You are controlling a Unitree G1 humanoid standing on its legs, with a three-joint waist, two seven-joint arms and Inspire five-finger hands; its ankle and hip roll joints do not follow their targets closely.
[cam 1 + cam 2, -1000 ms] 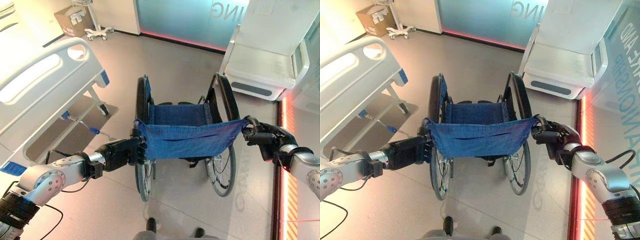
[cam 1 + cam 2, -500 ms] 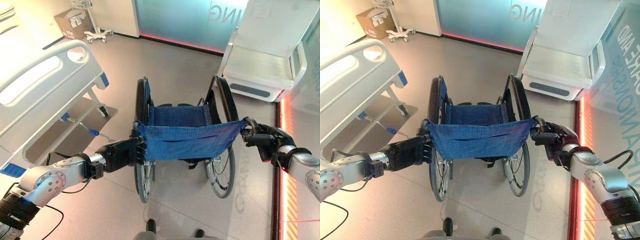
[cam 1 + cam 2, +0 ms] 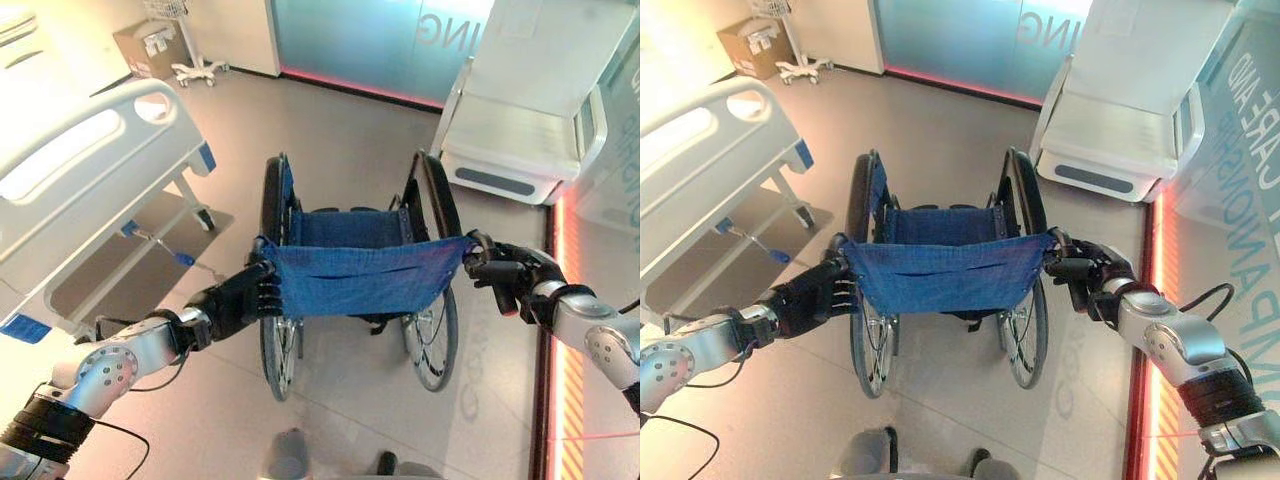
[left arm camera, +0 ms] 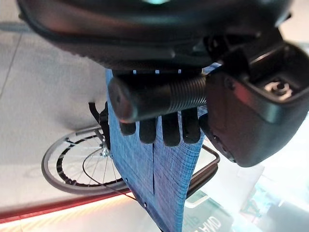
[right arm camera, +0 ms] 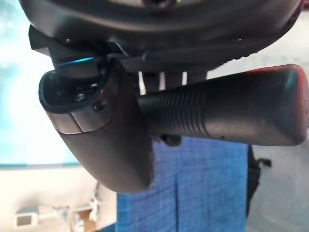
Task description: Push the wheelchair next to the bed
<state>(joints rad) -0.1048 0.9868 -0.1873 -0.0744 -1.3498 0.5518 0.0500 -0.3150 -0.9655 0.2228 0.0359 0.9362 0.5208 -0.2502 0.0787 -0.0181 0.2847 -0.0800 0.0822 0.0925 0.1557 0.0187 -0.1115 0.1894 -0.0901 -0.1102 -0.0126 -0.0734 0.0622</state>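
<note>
Two hands hold the wheelchair (image 3: 355, 275) from behind in the left eye view; it stands on the smooth pale floor (image 3: 340, 130), its blue woven backrest stretched between two black ribbed push grips, with thin spoked wheels either side; the left hand (image 3: 240, 298) has its fingers curled round the left grip, the right hand (image 3: 500, 275) is wrapped on the right grip. The white moulded bed (image 3: 90, 190) lies to the wheelchair's left, apart from it. In the right eye view a cardboard box (image 3: 750, 45) sits far back, and a white cabinet (image 3: 1120, 130) stands ahead on the right. In the left wrist view dark fingertips (image 4: 159, 133) clamp the ribbed grip against blue cloth; in the right wrist view the thumb (image 5: 96, 130) closes beside the other grip.
</note>
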